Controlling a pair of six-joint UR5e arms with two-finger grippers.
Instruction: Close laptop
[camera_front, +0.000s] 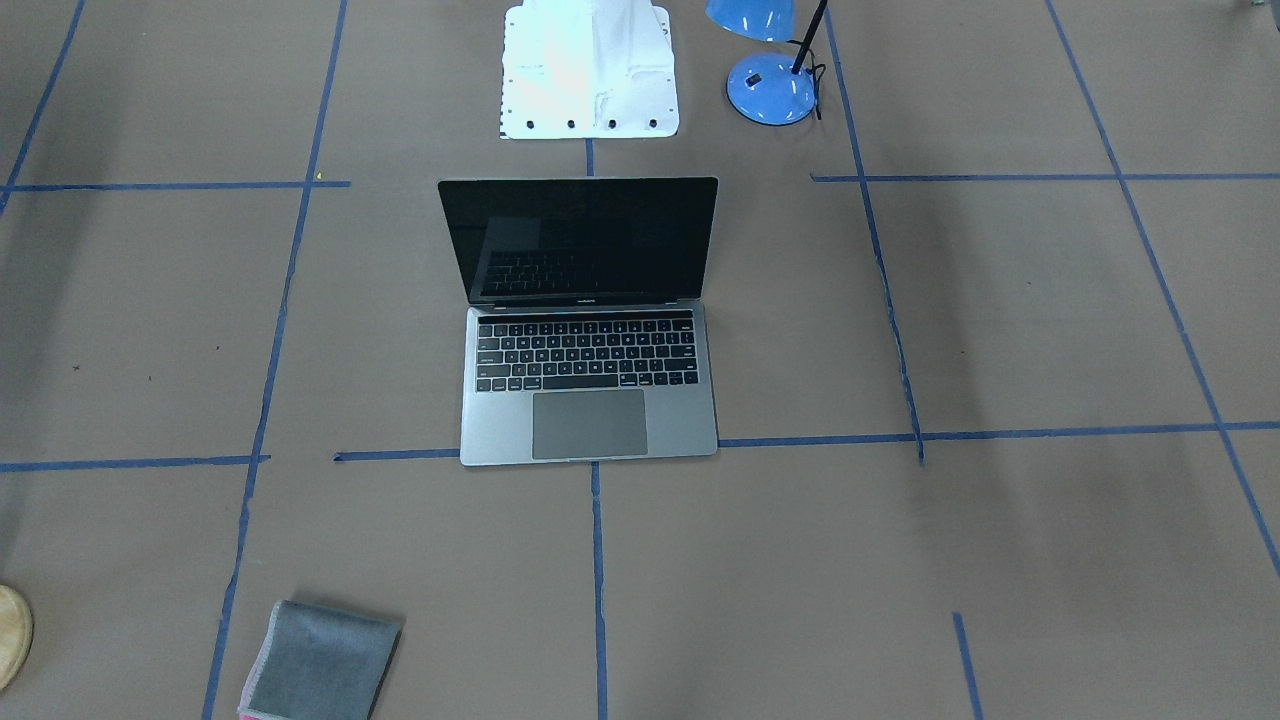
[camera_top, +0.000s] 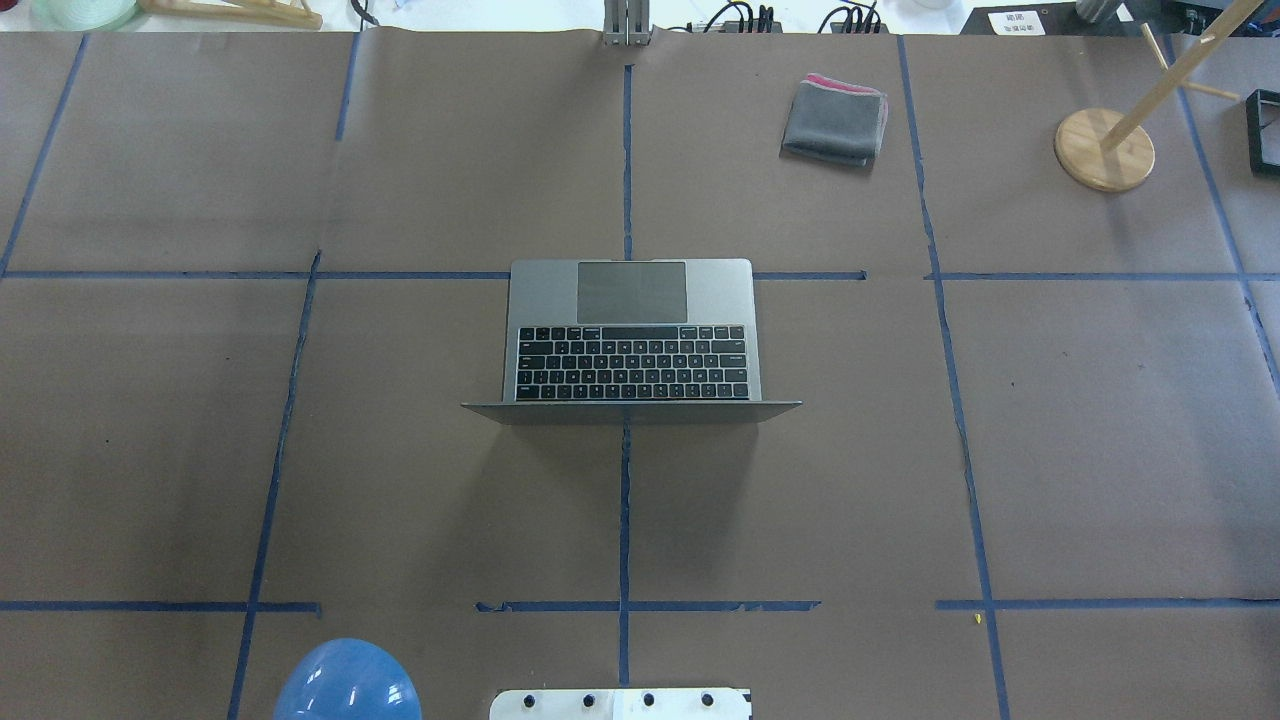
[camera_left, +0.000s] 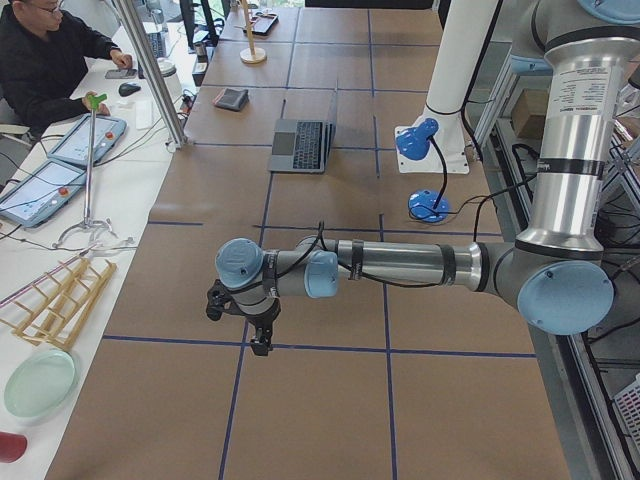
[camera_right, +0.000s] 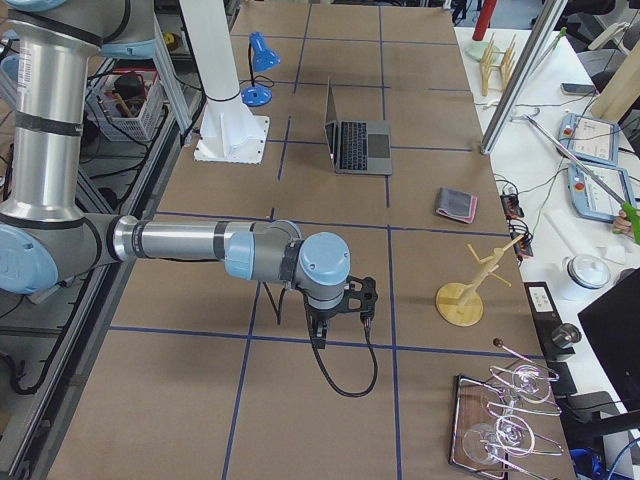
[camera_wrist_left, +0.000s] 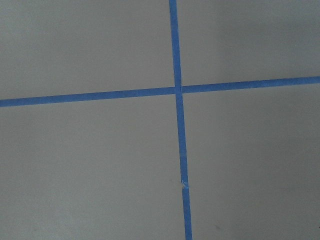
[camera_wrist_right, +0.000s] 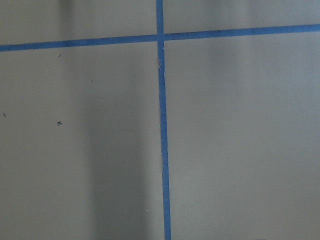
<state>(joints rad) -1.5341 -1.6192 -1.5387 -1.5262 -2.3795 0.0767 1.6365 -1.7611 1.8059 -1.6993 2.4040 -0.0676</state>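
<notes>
Brown table bears the open laptop; left gripper and right gripper hover well away, opening indiscernible

Front-facing camera looks steeply down from across the table, laptop centre frame, screen facing us. Overhead shoots from behind the robot's base, same laptop mid-frame, lid's back nearest. Side cameras look along the table from opposite ends, laptop small, upper centre. Both wrist cameras sit close above blue tape crossings.

Robotics lab: brown-papered counter gridded with blue tape, industrial arm, operator at control tablets, upper left.
</notes>
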